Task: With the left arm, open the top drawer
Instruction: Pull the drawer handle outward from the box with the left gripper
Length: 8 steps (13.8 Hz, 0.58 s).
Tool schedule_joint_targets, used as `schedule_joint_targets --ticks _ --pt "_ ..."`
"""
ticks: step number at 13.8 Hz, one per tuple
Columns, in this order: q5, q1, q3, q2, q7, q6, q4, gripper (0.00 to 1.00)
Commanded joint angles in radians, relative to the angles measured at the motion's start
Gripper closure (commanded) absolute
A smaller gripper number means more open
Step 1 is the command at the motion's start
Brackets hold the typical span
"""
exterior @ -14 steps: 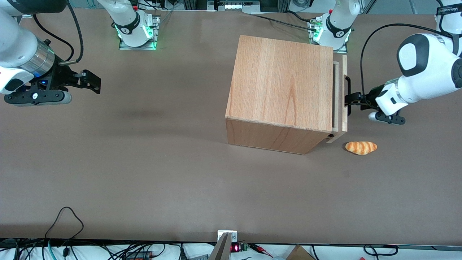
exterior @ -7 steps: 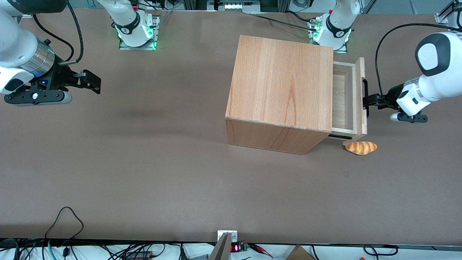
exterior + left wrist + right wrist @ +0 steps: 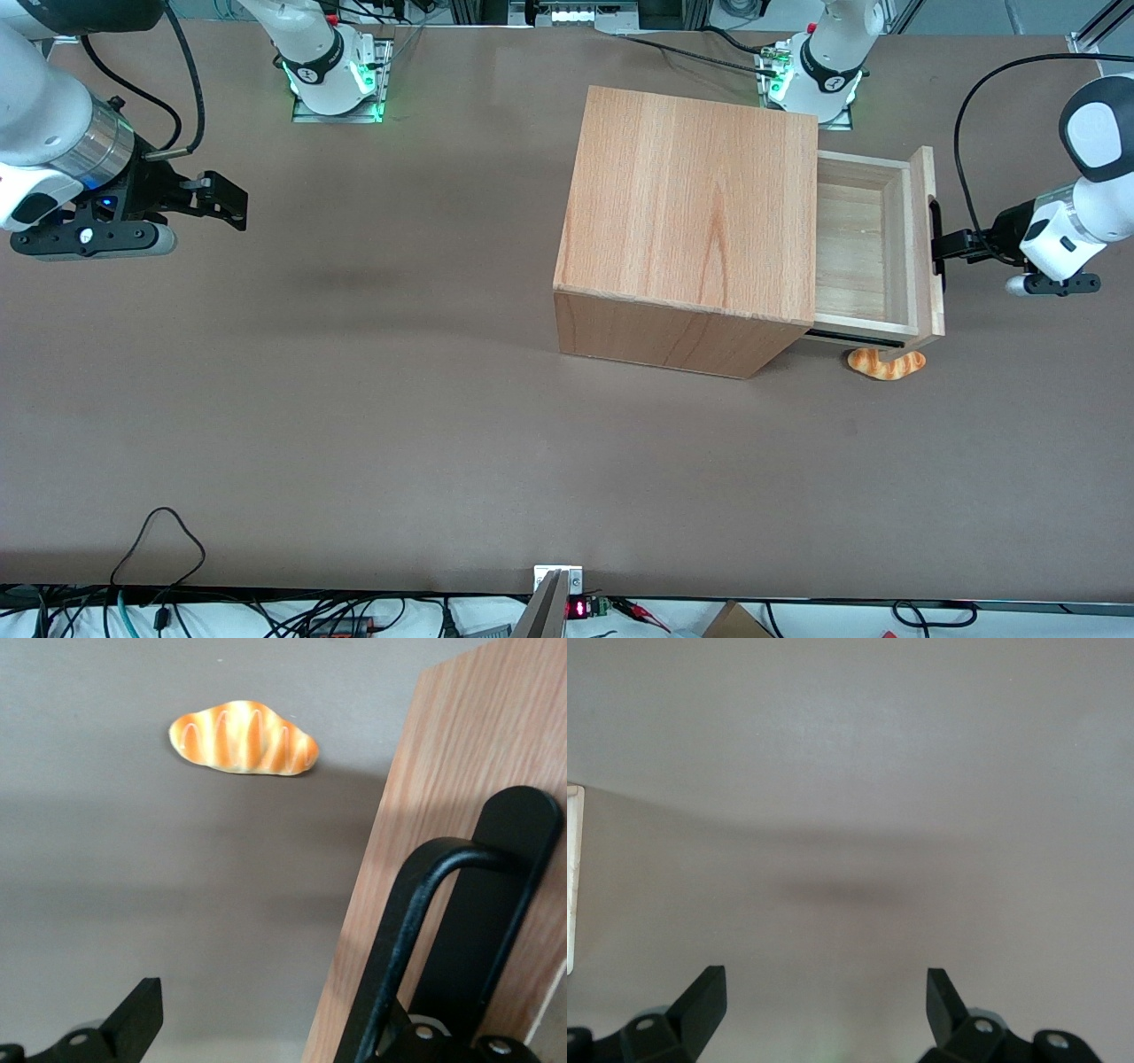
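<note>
The top drawer (image 3: 864, 248) stands pulled well out of the wooden cabinet (image 3: 691, 195), and its pale plank floor shows with nothing on it. The left arm (image 3: 1072, 230) reaches in from the working arm's end of the table. Its gripper (image 3: 950, 244) sits at the long black bar handle (image 3: 935, 244) on the drawer's front panel (image 3: 443, 771). In the left wrist view the handle (image 3: 416, 904) covers one side of the gripper (image 3: 257, 997). The other finger (image 3: 137, 1014) stands wide apart from it over bare table, so the gripper is open and hooked on the bar.
A striped orange bread roll (image 3: 886, 363) lies on the brown table, partly under the drawer's corner nearest the front camera; it shows whole (image 3: 244, 737) from the wrist. Two arm bases (image 3: 815, 75) stand at the table's back edge.
The drawer has slid out from nearly shut to well open. The left gripper moved with the handle toward the working arm's end, and the drawer's corner now overlaps the roll.
</note>
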Motion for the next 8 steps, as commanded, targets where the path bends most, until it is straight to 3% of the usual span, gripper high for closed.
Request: schedule_joint_targets --ticks 1,5,8 --pt "0.043 0.044 -0.005 -0.001 0.0 -0.02 0.008 0.0" --pt "0.041 0.073 -0.004 0.01 -0.014 -0.025 0.031 0.0" --pt "0.04 0.087 -0.004 0.018 -0.06 -0.121 0.108 0.0"
